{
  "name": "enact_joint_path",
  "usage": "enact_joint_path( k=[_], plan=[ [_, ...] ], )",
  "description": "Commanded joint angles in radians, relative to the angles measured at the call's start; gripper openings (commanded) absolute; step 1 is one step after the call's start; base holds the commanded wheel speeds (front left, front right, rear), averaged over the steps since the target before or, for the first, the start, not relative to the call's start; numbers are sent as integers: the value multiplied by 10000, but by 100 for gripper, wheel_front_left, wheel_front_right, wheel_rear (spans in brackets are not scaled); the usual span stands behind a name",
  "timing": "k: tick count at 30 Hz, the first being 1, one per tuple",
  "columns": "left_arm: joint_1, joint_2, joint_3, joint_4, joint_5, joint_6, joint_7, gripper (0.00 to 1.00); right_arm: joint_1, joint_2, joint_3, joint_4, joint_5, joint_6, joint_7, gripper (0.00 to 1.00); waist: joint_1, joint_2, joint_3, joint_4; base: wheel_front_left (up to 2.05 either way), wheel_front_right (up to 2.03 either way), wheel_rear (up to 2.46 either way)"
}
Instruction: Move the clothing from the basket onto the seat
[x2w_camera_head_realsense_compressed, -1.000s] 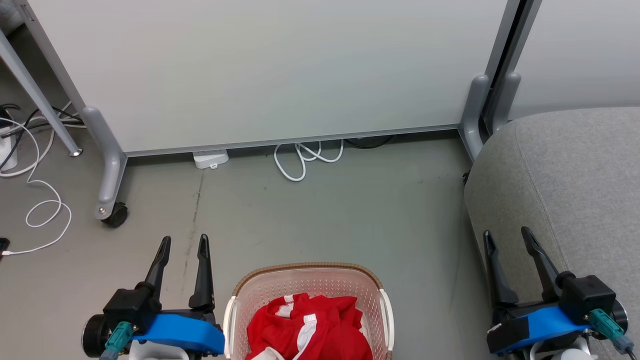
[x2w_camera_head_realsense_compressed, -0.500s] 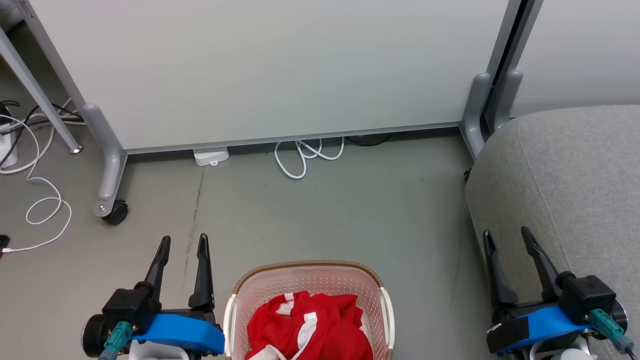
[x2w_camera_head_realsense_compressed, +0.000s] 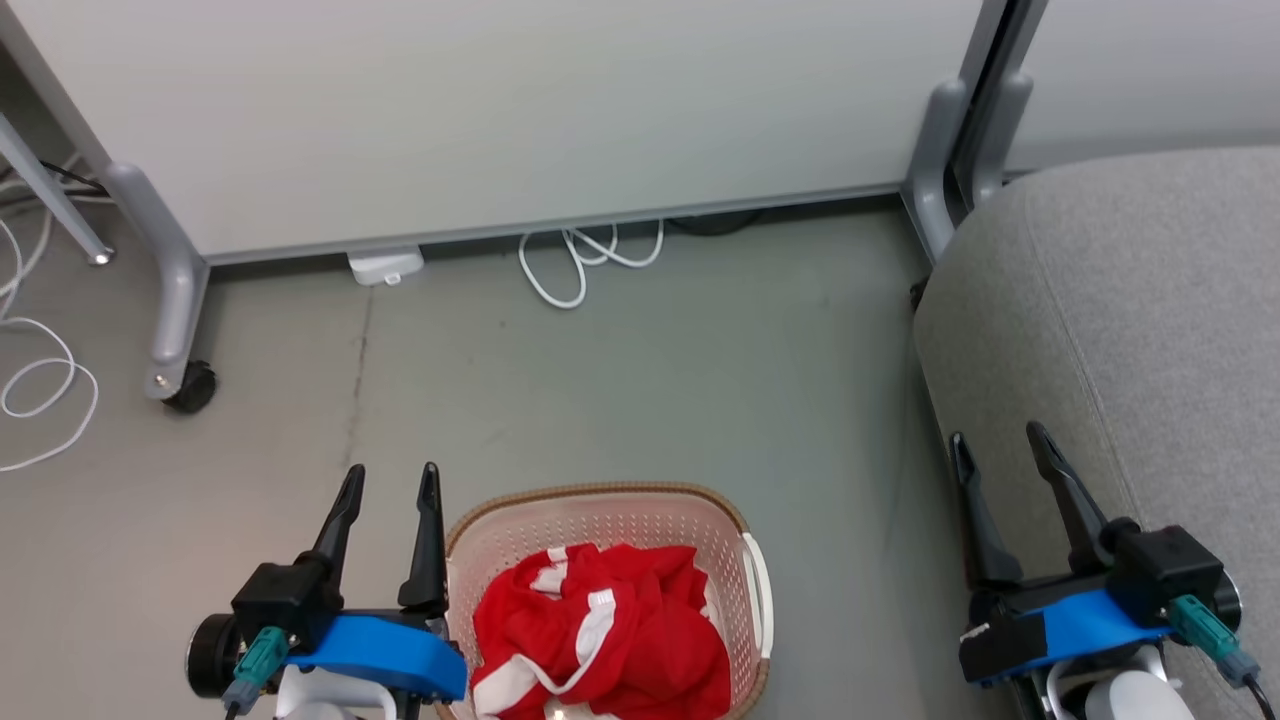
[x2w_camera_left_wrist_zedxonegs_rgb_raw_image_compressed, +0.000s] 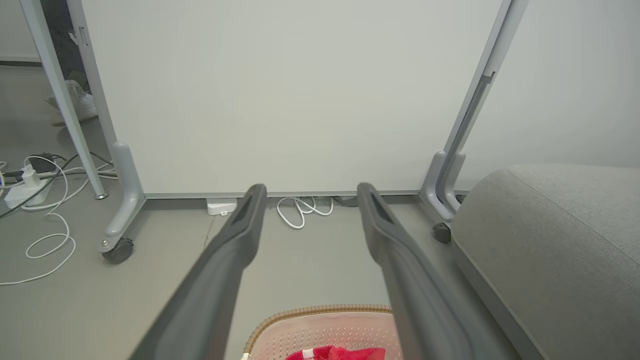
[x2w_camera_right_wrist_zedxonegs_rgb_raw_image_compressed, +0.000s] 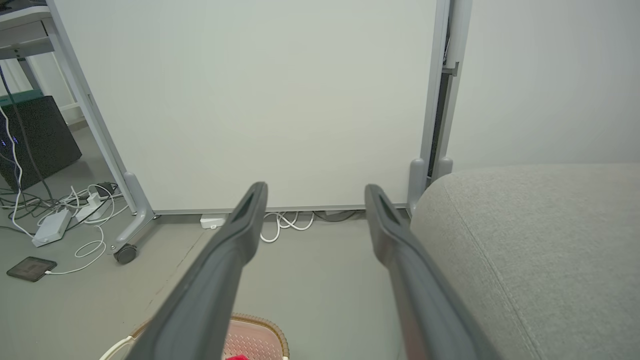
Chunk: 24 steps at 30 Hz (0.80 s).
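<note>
The cream basket (x2w_camera_head_realsense_compressed: 600, 505) with a brown rim stands on the floor at the bottom middle of the head view. Red clothing (x2w_camera_head_realsense_compressed: 600, 630) with white trim lies heaped inside it. My left gripper (x2w_camera_head_realsense_compressed: 392, 480) hovers just left of the basket, open and empty. At the lower right my right gripper (x2w_camera_head_realsense_compressed: 1000, 445) is open and empty beside the front edge of the grey seat (x2w_camera_head_realsense_compressed: 1150, 300). The left wrist view catches the basket (x2w_camera_left_wrist_zedxonegs_rgb_raw_image_compressed: 320, 320), a bit of clothing (x2w_camera_left_wrist_zedxonegs_rgb_raw_image_compressed: 340, 353) and the seat (x2w_camera_left_wrist_zedxonegs_rgb_raw_image_compressed: 560, 240). In the right wrist view, the seat (x2w_camera_right_wrist_zedxonegs_rgb_raw_image_compressed: 540, 240) fills the right side.
A white partition panel (x2w_camera_head_realsense_compressed: 500, 110) on grey wheeled feet (x2w_camera_head_realsense_compressed: 165, 300) stands ahead. White cables (x2w_camera_head_realsense_compressed: 580, 260) and a small white box (x2w_camera_head_realsense_compressed: 383, 267) lie at its base, with more cable (x2w_camera_head_realsense_compressed: 40, 380) at the left. Bare grey floor (x2w_camera_head_realsense_compressed: 640, 380) lies between the basket and panel.
The head camera has tilted down and shifted, so the whole scene sits higher and more of the basket shows. My left gripper has edged closer to the basket. Both stay open.
</note>
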Motion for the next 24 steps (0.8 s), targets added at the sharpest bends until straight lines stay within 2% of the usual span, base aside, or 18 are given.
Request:
enact_joint_path(
  k=[1,12,24],
  plan=[
    [-246,22,-93,82,58,-21,-28,100,-210,-50,55,-75,61,4,-35,100,0,-1,378,-203,0,0,0],
    [-1572,155,-960,1658,127,-99,-26,100,-1188,-46,260,-555,109,4,-32,100,0,-1,2685,-908,0,0,0],
    [-3612,1202,-4170,4167,-351,-77,-28,100,-2083,-41,606,-879,572,3,-32,100,0,-1,4794,-1649,0,0,0]
  ],
)
